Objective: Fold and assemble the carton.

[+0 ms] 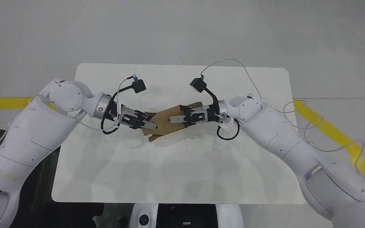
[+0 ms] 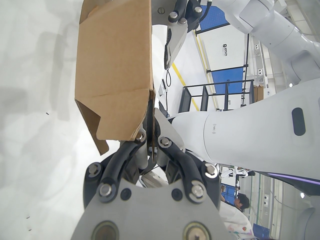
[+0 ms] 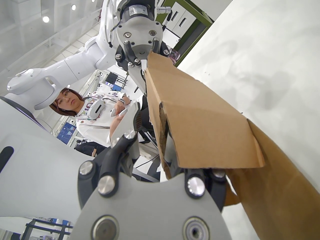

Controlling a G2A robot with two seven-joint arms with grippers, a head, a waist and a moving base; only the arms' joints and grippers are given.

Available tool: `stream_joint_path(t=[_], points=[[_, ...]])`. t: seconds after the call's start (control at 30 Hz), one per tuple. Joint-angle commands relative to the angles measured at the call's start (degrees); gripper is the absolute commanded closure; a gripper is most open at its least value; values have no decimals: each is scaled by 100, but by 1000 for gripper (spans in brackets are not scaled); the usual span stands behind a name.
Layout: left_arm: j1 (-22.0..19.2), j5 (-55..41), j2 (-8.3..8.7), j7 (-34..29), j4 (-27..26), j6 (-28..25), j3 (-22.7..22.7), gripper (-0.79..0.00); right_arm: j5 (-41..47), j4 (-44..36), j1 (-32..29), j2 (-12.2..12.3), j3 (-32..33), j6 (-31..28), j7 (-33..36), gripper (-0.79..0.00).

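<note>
Carton (image 1: 165, 122) looks light and crushable, so I grip panel edges. My left pincer (image 2: 150, 138) pinches its nine-o'clock end. The right pincer (image 1: 177, 119), at three o'clock, may be loose; I cannot tell.

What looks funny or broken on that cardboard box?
The carton is only half-folded and crooked: loose flaps stick out, and one cardboard edge looks ragged, maybe a little torn.

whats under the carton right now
The white table lies below the carton, with a shadow beside it. The cardboard covers the patch directly beneath, but the carton is held up clear of the table.
</note>
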Motion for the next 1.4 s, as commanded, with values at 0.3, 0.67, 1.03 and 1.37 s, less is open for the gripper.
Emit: stream_joint_path(t=[0.3, 0.67, 1.03, 1.37], points=[[-37, -13, 27, 31, -18, -30, 63, -785, 104, 86, 87, -11, -192, -32, -32, 0], [-19, -546, 65, -65, -53, 65, -7, -785, 92, 343, 125, -3, -212, -285, -285, 0], [95, -1683, 81, -437, -145, 437, -223, -785, -58, 472, 82, -50, -125, -577, -577, 0], [137, -1858, -83, -539, -128, 540, -258, -785, -266, 328, -61, -59, -14, -682, -683, 0]])
